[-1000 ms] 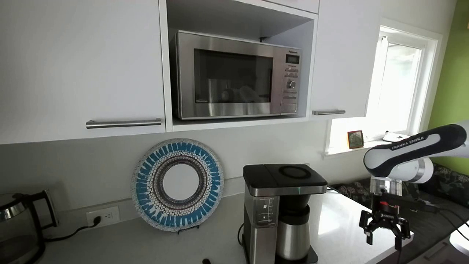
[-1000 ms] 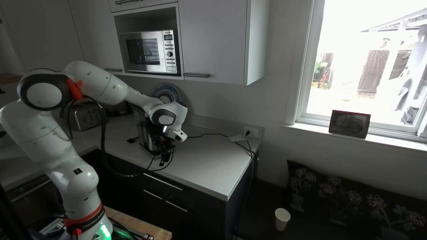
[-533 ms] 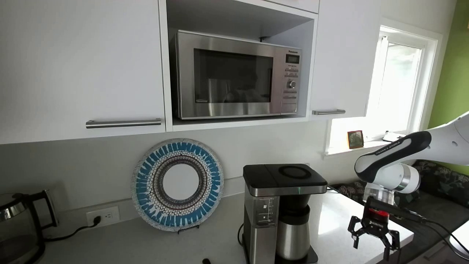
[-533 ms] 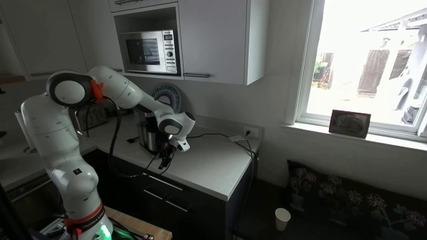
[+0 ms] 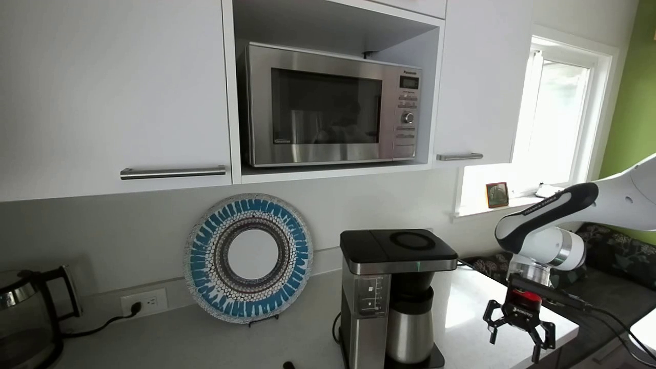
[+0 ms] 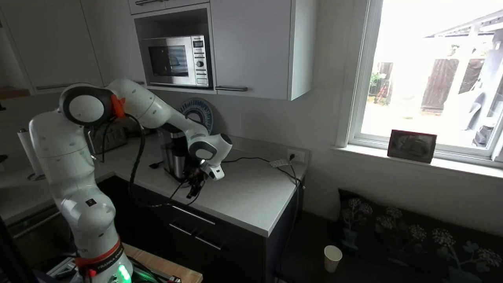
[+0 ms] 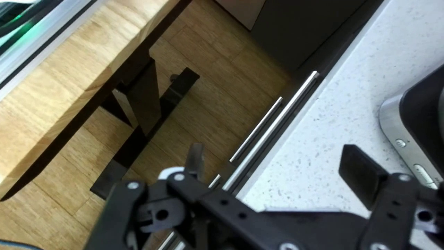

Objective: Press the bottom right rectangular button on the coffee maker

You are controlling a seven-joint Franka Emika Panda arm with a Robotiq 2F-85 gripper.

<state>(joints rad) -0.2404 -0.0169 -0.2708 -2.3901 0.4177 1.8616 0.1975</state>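
The black and silver coffee maker [image 5: 371, 338] stands on the counter in an exterior view. It is partly hidden behind the arm in an exterior view [image 6: 168, 159]. In the wrist view the edge of its silver base [image 7: 392, 119] shows at the right, with a round button [image 7: 400, 142] and an oblong button [image 7: 422, 173]. The oblong button's lower end is near the gripper's right-hand linkage, which hides what lies beyond. My gripper [image 5: 515, 344] is open and empty, pointing down, beside the coffee maker and apart from it. Its fingers are spread wide in the wrist view [image 7: 275, 165].
A steel microwave [image 5: 328, 107] sits in the cabinet above the counter. A blue patterned plate [image 5: 205, 256] and a kettle [image 5: 31, 312] stand along the wall. Drawer handles [image 7: 270, 132] run under the counter's front edge. A wooden table edge [image 7: 79, 62] faces the counter.
The arm has moved toward the coffee maker, leftward and down in an exterior view, mostly in the earlier half second. The gripper has stayed open. The coffee maker has not moved.
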